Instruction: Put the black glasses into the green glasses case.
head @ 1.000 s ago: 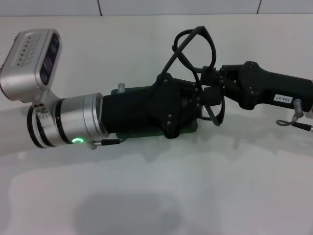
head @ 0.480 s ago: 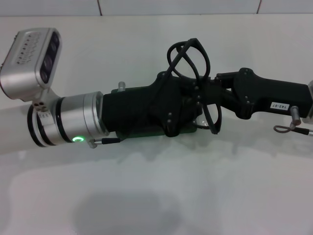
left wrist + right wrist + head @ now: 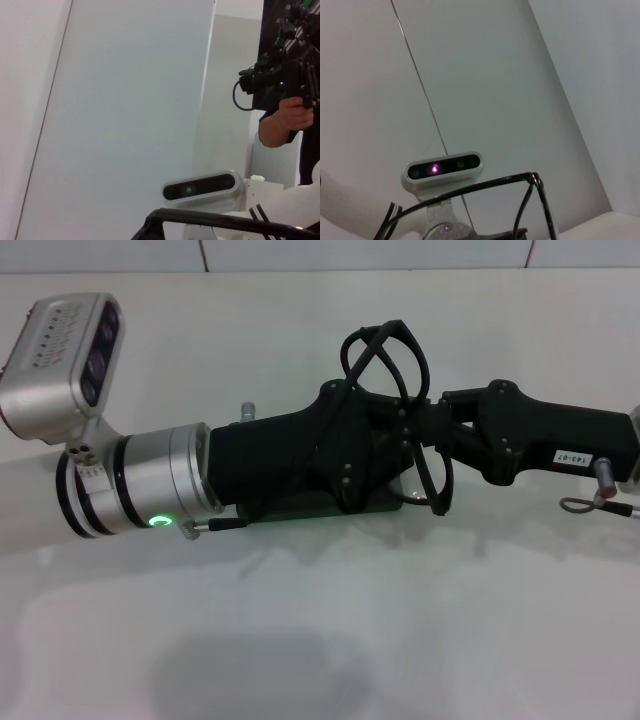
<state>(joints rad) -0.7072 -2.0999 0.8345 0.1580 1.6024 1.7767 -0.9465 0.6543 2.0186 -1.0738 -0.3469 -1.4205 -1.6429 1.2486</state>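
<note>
Head view: the left gripper point(image 3: 395, 455) reaches in horizontally from the left, the right gripper point(image 3: 425, 430) from the right; the two meet at centre above the white table point(image 3: 320, 640). The black glasses point(image 3: 395, 390) stand between them, lenses raised; which fingers clamp the frame cannot be determined. The green glasses case point(image 3: 385, 502) lies beneath the left gripper, mostly hidden; contents not visible.

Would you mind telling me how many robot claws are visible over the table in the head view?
2. The left claw reaches in from the left above the green glasses case; the right claw comes from the right, meeting it at the black glasses.
</note>
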